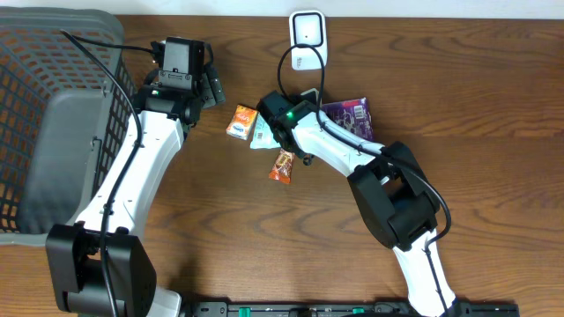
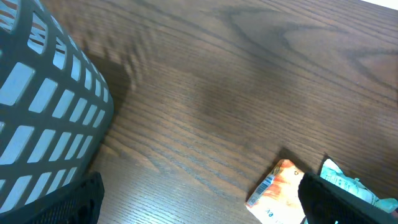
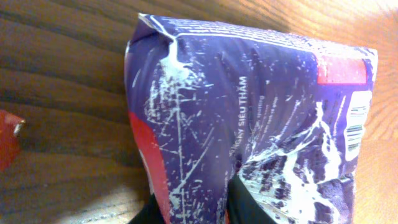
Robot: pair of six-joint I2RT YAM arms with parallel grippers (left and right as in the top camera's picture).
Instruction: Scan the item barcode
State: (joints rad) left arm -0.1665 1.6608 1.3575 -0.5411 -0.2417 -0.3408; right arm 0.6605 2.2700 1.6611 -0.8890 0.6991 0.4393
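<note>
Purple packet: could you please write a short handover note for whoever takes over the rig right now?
The left hand is open and empty, beside the basket.
The right hand is closed on the purple packet.
The white scanner stands at the far edge of the table.
Done: packet gripped.
Left: lift it and show its barcode to the scanner.

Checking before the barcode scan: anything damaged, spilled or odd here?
Only the purple packet stands out. Its wrapper is heavily creased, with white scuff lines across the print. The barcode at its right edge looks unbroken. Nothing looks spilled or torn.
</note>
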